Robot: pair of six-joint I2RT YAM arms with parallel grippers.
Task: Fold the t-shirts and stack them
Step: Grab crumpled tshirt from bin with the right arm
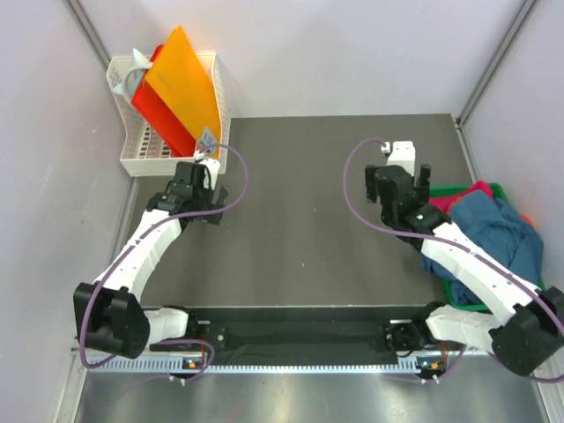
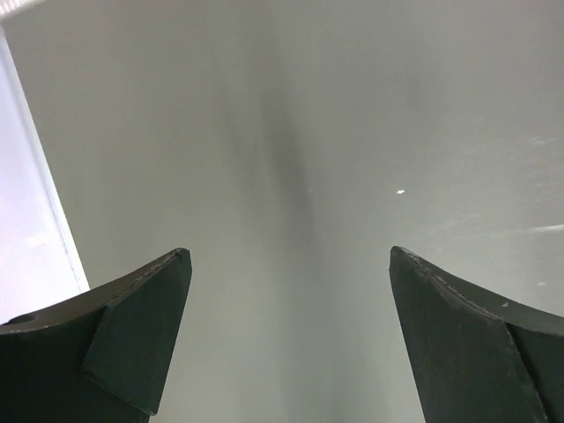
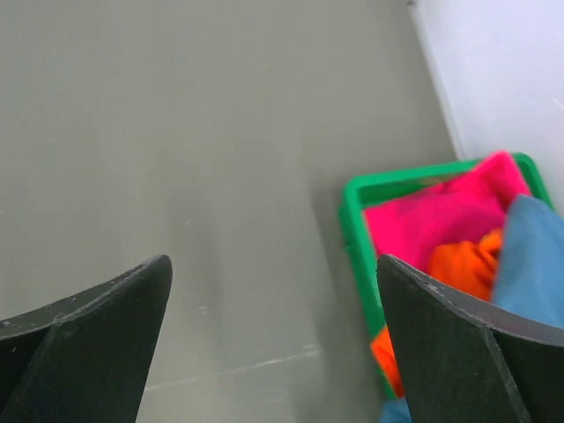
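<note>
**Both arms hanging empty, shirts bunched in tray at right**

The left end effector [image 1: 203,167] is hovering over the far-left part of the table [image 1: 300,229], fingers spread wide and gripping nothing; its wrist view is showing only bare grey surface between the tips. The right end effector [image 1: 401,176] is likewise gaping wide and empty, sitting over the far-right part of the table.

The t-shirts are lying crumpled in the green tray [image 1: 460,188] at the table's right edge: the teal-blue shirt [image 1: 498,233] is sprawling on top, the magenta shirt [image 1: 471,194] is poking out at the far end, and the orange shirt [image 3: 463,264] is showing between them in the right wrist view (no yellow one showing). No shirt is lying spread on the table, so folding is looking not yet begun.

Key relation: the pile is sitting just to the right of the right end effector and slightly nearer the bases, so the right arm is looking like the one to reach. The left arm is standing well apart from it, across the table. The heap is showing no clear long axis; the tray itself is running near-to-far.
</note>
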